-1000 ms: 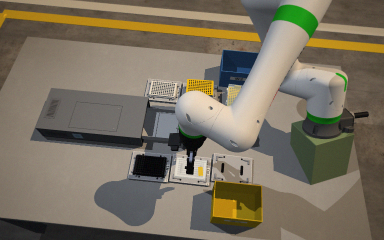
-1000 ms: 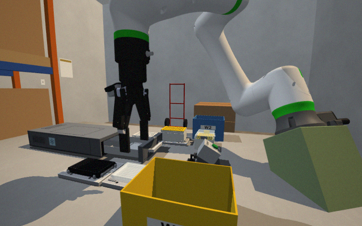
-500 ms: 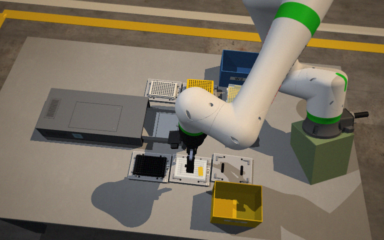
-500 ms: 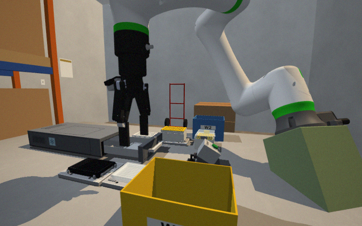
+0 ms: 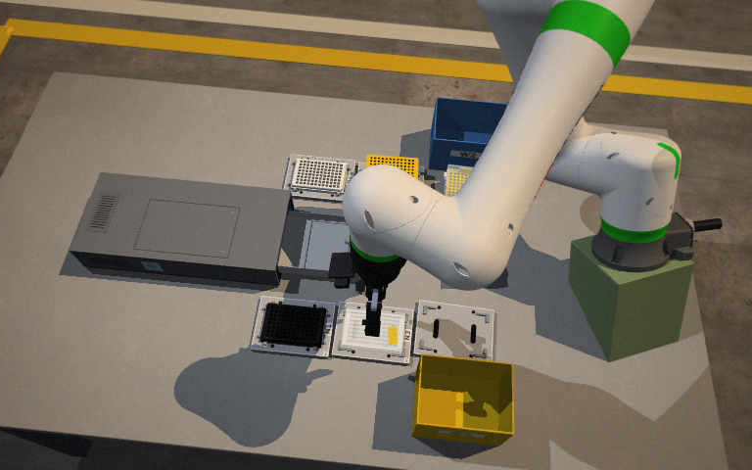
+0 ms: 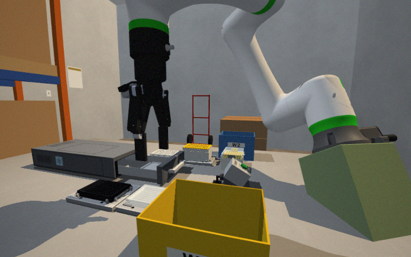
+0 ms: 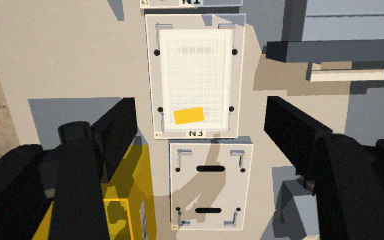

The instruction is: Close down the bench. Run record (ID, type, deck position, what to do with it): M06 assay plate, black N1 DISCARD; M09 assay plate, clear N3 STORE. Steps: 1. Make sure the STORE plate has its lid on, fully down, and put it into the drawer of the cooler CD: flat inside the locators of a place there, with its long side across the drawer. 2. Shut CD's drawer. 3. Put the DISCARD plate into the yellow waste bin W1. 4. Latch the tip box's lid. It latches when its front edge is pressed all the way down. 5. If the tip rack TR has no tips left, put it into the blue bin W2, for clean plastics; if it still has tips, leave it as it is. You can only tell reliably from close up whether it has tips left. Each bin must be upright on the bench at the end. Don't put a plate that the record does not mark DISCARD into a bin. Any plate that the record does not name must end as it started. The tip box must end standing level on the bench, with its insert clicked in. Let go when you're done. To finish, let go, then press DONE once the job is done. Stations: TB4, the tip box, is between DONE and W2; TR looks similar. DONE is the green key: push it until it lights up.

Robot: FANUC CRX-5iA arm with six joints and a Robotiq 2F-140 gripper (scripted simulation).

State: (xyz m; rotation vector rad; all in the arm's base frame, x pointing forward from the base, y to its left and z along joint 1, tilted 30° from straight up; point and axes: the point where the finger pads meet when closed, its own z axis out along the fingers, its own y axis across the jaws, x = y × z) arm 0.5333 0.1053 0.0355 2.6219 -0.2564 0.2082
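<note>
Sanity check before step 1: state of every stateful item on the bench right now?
Gripper: open, holding nothing, raised above N3.
Clear assay plate: lidded, seated on N3.
Black assay plate: on N1, no lid.
Cooler drawer: pulled out.
Neighbouring nest: no plate on it.
Yellow waste bin: upright.
Blue bin W2: upright.
Tip box lid and tip rack fill: cannot tell from here.

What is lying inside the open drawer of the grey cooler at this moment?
The visible part of the drawer shows only its pale floor, with no plate on it. The arm covers the drawer's outer end from above, so that part stays unseen. The gripper hangs open, holding nothing.
</note>
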